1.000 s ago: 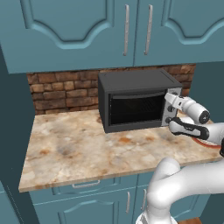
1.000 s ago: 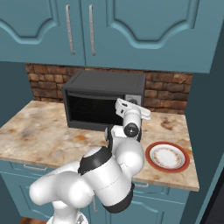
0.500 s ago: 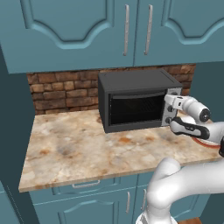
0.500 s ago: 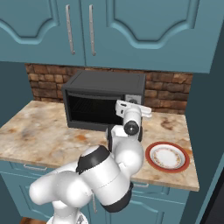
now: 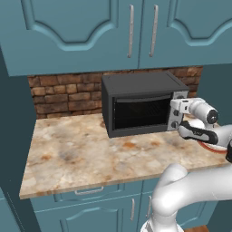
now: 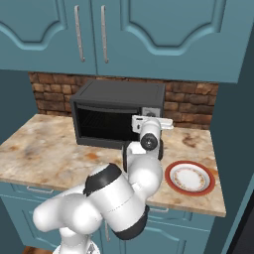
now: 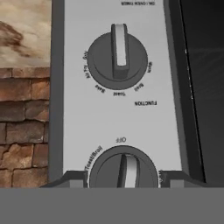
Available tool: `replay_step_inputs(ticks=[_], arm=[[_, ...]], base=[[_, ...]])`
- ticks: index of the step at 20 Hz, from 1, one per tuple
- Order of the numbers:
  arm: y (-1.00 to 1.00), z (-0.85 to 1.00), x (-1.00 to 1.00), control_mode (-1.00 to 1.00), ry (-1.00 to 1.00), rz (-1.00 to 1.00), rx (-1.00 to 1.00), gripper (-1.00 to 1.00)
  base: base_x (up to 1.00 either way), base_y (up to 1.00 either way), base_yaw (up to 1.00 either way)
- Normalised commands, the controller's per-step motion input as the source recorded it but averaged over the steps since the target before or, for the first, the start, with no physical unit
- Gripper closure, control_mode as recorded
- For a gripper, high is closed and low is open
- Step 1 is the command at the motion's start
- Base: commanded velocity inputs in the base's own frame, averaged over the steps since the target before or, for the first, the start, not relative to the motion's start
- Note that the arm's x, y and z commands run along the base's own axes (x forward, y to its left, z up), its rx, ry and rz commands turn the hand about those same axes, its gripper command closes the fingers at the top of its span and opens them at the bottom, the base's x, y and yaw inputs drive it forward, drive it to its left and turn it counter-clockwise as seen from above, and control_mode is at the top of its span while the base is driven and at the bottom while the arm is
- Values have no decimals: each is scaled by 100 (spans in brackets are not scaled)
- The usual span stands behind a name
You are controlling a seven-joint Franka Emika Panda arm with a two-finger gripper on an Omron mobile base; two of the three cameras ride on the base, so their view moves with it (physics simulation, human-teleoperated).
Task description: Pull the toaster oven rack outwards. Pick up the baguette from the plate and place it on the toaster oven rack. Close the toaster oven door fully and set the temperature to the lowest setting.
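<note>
Left base view: the gripper [image 5: 176, 112] is hardly moving since a second ago, hovering at the toaster oven [image 5: 140, 88], its toaster oven door [image 5: 140, 113] shut. Right base view: the plate [image 6: 169, 177] is sitting empty beside it. Hand view: released fingertips [image 7: 65, 179] are straddling the lower knob [image 7: 123, 170] without touching it, so seemingly only the temperature setting is remaining.

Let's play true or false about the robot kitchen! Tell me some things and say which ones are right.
1. The toaster oven door is shut. True.
2. A loaf of bread lies on the plate. False: the plate has nothing on it.
3. The gripper is right up at the oven's silver knob panel. True.
4. The wall behind the oven is green tile. False: it is brown brick.
5. The cupboards above are blue. True.
</note>
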Motion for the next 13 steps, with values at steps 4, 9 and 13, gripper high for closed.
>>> replay_step_inputs(ticks=[4, 9, 13], arm=[[0, -18, 0, -100, 0, 0, -12, 100], [-3, -3, 2, -100, 0, 1, -13, 100], [-1, 0, 0, -100, 0, 2, -13, 100]], base=[[0, 0, 0], [0, 0, 0], [0, 0, 0]])
